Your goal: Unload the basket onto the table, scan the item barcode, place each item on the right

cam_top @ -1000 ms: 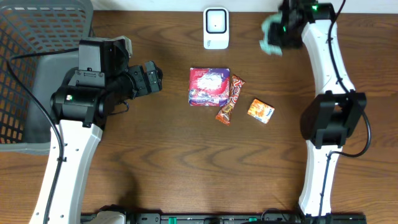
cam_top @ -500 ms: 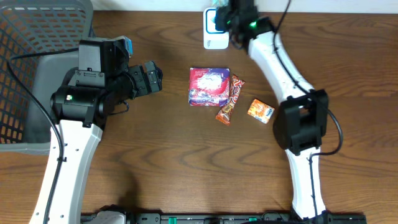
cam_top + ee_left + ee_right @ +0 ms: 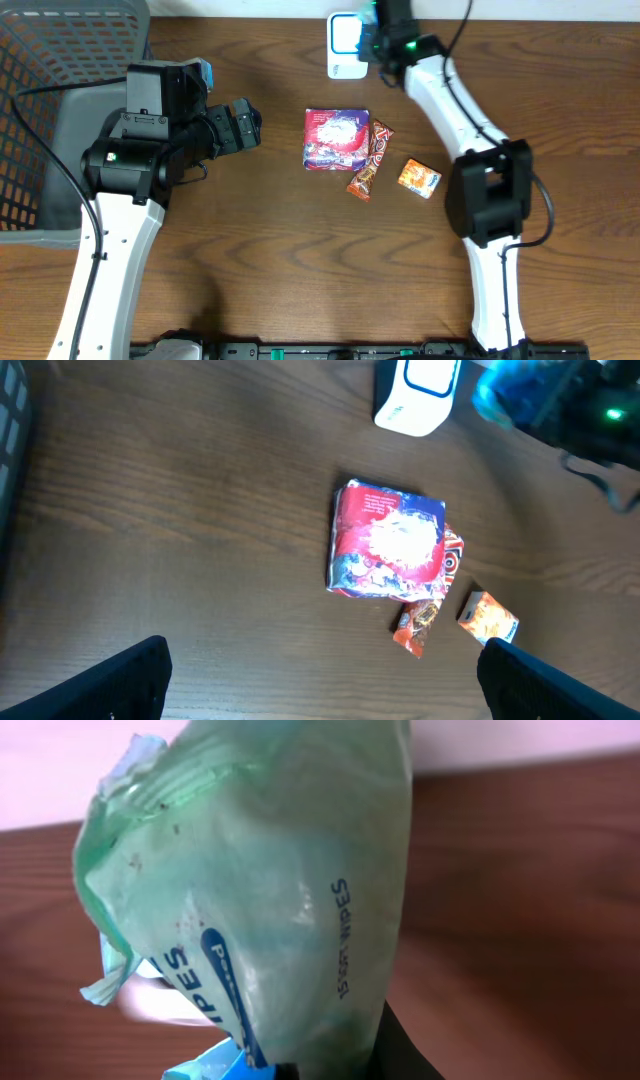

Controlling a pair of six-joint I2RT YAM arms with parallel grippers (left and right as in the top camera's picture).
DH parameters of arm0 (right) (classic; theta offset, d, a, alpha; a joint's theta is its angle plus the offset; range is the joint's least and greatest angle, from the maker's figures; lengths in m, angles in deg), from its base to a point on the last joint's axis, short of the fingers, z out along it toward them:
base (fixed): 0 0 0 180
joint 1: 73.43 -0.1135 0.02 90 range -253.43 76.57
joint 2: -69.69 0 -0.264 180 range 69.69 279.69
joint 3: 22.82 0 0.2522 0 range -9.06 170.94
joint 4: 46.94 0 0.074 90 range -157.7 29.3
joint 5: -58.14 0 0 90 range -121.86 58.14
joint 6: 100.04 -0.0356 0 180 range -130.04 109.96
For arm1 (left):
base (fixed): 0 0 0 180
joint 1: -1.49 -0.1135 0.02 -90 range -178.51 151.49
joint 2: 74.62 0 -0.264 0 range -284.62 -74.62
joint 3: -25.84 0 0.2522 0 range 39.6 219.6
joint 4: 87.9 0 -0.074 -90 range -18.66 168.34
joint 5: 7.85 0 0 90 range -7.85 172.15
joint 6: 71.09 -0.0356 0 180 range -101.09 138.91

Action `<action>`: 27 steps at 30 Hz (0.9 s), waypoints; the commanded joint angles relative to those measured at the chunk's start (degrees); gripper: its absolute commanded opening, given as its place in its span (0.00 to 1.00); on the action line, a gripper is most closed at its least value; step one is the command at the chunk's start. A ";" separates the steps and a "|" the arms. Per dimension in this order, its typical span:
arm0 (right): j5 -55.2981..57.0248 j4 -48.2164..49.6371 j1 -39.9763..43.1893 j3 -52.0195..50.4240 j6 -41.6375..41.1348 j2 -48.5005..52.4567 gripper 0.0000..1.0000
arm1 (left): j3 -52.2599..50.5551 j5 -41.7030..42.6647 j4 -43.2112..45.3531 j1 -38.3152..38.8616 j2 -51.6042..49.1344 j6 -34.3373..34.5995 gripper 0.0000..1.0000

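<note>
Right gripper [image 3: 374, 30] pinched on the wipes pack [image 3: 260, 890]; within the last second it has swung from a short way right to the scanner [image 3: 346, 66]; pack now over it, scan judged just done; left gripper [image 3: 325, 680] spread wide, empty.

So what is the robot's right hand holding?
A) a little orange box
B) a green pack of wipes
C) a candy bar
B: the right hand grips the green pack of wipes, while the orange box and candy bar lie on the table.
</note>
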 commanded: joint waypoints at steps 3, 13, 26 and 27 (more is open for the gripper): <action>10.75 -8.94 10.45 1.53 3.06 -6.21 0.01 | 0.00 -0.37 -0.09 -0.15 0.50 -0.57 0.98; 8.96 -15.52 25.83 0.33 11.89 -5.40 0.01 | 0.00 -0.37 -0.09 -0.15 0.50 -0.57 0.98; -5.73 -7.26 33.81 0.28 11.87 -1.55 0.79 | 0.00 -0.37 -0.09 -0.15 0.50 -0.57 0.98; -5.22 -7.74 33.77 0.28 11.89 -1.20 0.84 | -0.02 -0.37 -0.09 -0.15 0.50 -0.57 0.98</action>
